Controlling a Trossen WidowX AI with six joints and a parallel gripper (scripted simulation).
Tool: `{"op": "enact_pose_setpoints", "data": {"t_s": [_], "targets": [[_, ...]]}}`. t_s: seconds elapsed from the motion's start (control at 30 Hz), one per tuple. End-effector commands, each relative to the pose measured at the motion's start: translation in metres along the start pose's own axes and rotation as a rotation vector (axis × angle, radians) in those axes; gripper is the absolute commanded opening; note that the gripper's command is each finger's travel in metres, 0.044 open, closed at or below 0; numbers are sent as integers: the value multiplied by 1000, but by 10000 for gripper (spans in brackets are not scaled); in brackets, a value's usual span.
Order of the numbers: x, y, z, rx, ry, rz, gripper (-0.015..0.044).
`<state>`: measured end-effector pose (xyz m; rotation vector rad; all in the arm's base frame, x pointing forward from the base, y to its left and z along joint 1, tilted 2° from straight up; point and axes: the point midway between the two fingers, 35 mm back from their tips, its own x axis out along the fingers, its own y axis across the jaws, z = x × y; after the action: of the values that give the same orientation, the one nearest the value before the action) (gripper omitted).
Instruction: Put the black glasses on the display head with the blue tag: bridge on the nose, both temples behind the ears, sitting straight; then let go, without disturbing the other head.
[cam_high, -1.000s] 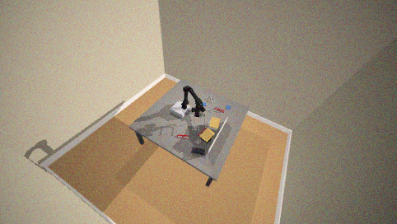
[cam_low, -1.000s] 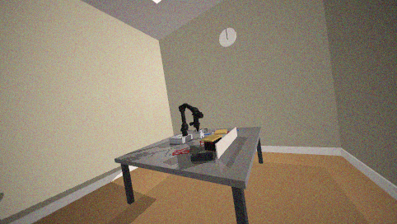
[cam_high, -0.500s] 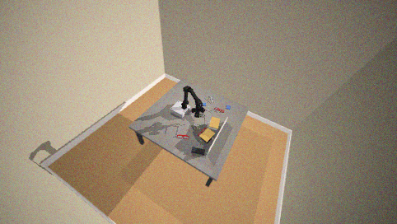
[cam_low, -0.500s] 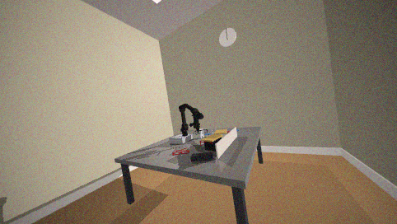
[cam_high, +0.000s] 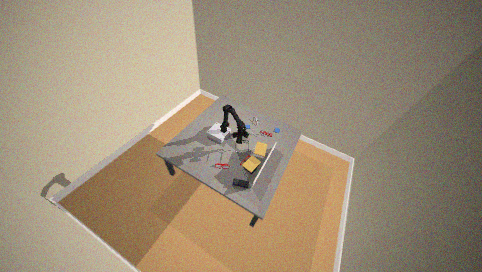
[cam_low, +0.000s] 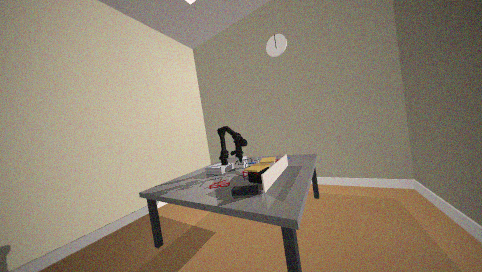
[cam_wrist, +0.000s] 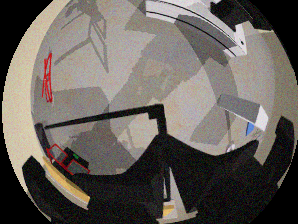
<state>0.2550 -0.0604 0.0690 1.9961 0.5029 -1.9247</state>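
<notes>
My gripper (cam_high: 241, 141) (cam_wrist: 161, 138) is shut on the black glasses (cam_wrist: 105, 116). In the wrist view one thin black bar runs left from a corner just ahead of the fingertips, and another part runs down between the fingers. The glasses are too small to make out in the top and exterior views. A pale block-like shape (cam_high: 242, 146) shows just below the gripper in the top view; I cannot tell if it is a display head. In the wrist view a grey and white object (cam_wrist: 242, 107) with a blue patch (cam_wrist: 250, 128) stands right of the fingers. I cannot tell which head bears the blue tag.
Red glasses (cam_high: 222, 166) (cam_low: 219, 184) (cam_wrist: 47, 77) lie toward the front. Two yellow-topped blocks (cam_high: 260, 149) (cam_high: 251, 164), a long white barrier (cam_high: 265, 164) (cam_low: 275, 173) and a black case (cam_high: 241, 183) (cam_low: 245, 190) stand to the right. A white box (cam_high: 218, 133) sits by the arm's base.
</notes>
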Motion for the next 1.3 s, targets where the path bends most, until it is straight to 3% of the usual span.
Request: {"op": "enact_pose_setpoints", "data": {"t_s": [0.0, 1.27], "targets": [[6, -1, 1, 4, -5, -5, 0], [43, -1, 1, 4, -5, -5, 0]]}}
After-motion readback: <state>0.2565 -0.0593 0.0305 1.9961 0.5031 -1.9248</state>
